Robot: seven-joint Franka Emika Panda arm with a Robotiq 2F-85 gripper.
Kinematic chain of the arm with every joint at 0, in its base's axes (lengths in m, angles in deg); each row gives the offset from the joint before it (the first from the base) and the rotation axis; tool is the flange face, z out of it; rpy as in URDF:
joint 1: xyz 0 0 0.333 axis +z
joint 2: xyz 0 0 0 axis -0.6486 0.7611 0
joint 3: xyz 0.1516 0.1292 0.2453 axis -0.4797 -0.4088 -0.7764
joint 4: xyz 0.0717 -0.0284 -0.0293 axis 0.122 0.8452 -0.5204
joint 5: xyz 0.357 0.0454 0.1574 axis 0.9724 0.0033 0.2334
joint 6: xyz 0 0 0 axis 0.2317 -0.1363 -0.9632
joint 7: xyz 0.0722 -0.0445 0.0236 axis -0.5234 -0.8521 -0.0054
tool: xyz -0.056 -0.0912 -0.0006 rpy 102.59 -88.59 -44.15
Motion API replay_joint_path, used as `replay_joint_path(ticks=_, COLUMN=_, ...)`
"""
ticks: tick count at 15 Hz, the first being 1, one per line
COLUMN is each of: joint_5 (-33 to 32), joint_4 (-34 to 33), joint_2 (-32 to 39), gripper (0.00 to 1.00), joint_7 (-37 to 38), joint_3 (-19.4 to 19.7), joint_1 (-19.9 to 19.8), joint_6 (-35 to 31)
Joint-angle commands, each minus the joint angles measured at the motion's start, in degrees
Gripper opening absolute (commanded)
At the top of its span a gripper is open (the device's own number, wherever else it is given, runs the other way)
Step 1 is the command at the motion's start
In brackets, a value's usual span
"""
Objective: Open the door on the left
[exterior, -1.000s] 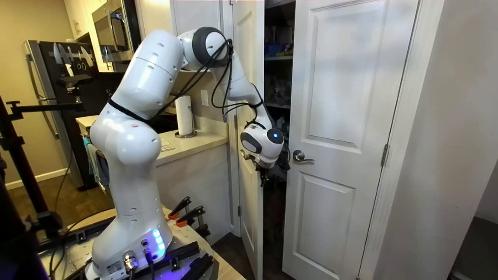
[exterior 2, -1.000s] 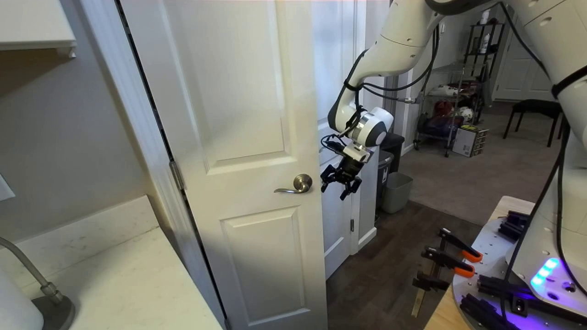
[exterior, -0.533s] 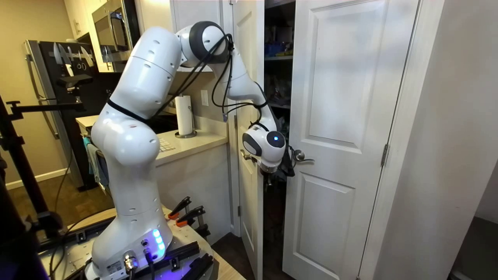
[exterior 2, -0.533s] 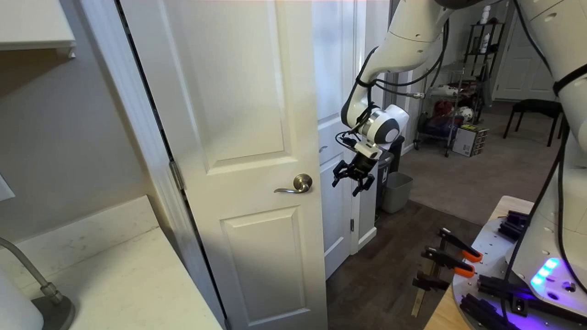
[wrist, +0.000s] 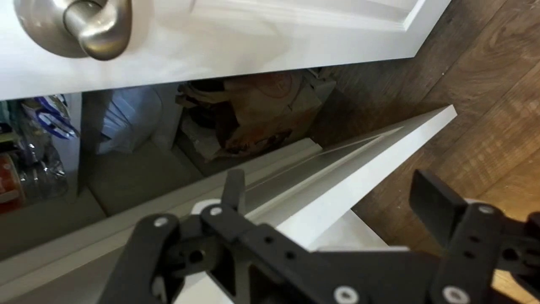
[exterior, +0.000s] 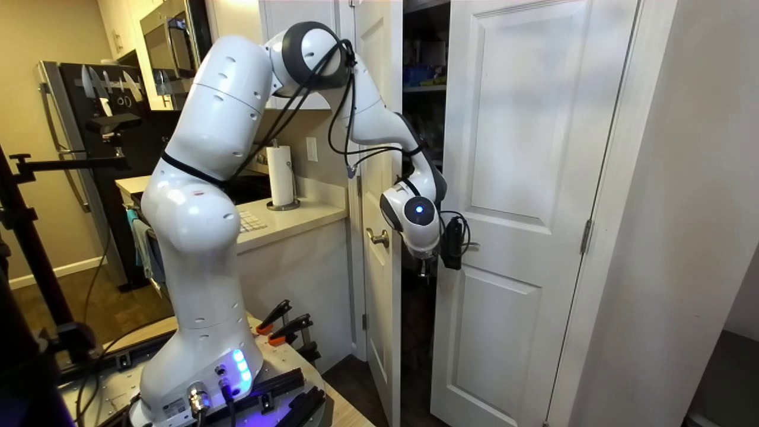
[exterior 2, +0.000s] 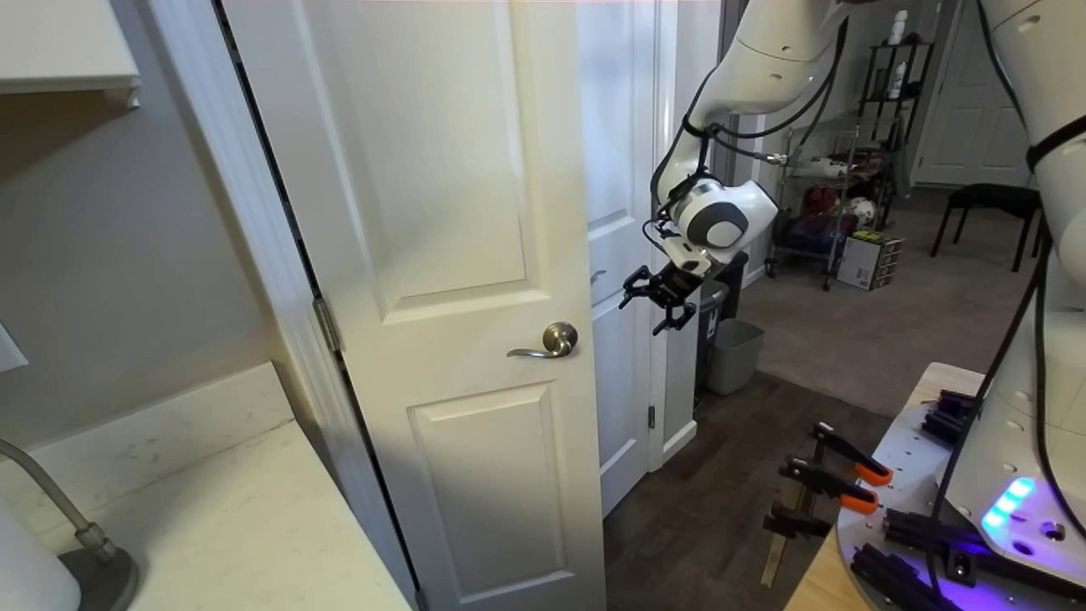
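The door, a white panelled leaf (exterior: 379, 308) with a silvery lever handle (exterior: 379, 238), stands ajar in both exterior views; it also shows in an exterior view (exterior 2: 458, 255) with its handle (exterior 2: 557, 341). In the wrist view its edge (wrist: 358, 181) runs away between the fingers' outlines, with nothing seen gripped. My gripper (exterior 2: 643, 314) is open and empty, apart from the door, off its free edge. In an exterior view the gripper (exterior: 424, 270) is in front of the gap, fingertips mostly hidden. In the wrist view the gripper (wrist: 329, 190) has its fingers wide apart.
The matching right leaf (exterior: 516, 344) is ajar too, with its lever (wrist: 105, 31) near the wrist. Dark closet shelves (exterior: 424, 89) with bags show in the gap. A counter (exterior: 296, 219) stands left of the door. Clamps (exterior 2: 831, 479) stick out from the robot's table.
The gripper has moved right, away from the door's free edge, and risen a little. The wrist has turned. The door has not visibly moved, and its handle is less covered by the arm.
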Motion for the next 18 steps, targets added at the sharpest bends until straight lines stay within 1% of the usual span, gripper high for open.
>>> replay_joint_path(ticks=1, joint_5=2.9, joint_4=-2.5, joint_2=-0.2, gripper=1.00, joint_7=0.0, joint_3=-0.9, joint_1=-0.1, joint_6=-1.4)
replay_joint_path(ticks=7, joint_5=0.6, joint_4=-6.8, joint_2=0.6, gripper=1.00, joint_7=1.1, joint_3=-2.7, joint_1=0.8, joint_6=-0.9)
replay_joint_path(ticks=10, joint_5=-0.9, joint_4=-7.5, joint_2=0.4, gripper=1.00, joint_7=0.8, joint_3=-4.0, joint_1=2.1, joint_6=-0.7)
replay_joint_path(ticks=12, joint_5=-3.1, joint_4=-7.3, joint_2=0.1, gripper=1.00, joint_7=0.6, joint_3=-4.7, joint_1=3.2, joint_6=-0.4)
replay_joint_path(ticks=15, joint_5=-11.1, joint_4=-5.8, joint_2=-0.5, gripper=1.00, joint_7=1.1, joint_3=-5.3, joint_1=4.6, joint_6=1.1)
replay_joint_path(ticks=18, joint_5=-19.3, joint_4=-4.3, joint_2=-1.3, gripper=1.00, joint_7=1.0, joint_3=-4.8, joint_1=5.8, joint_6=1.8)
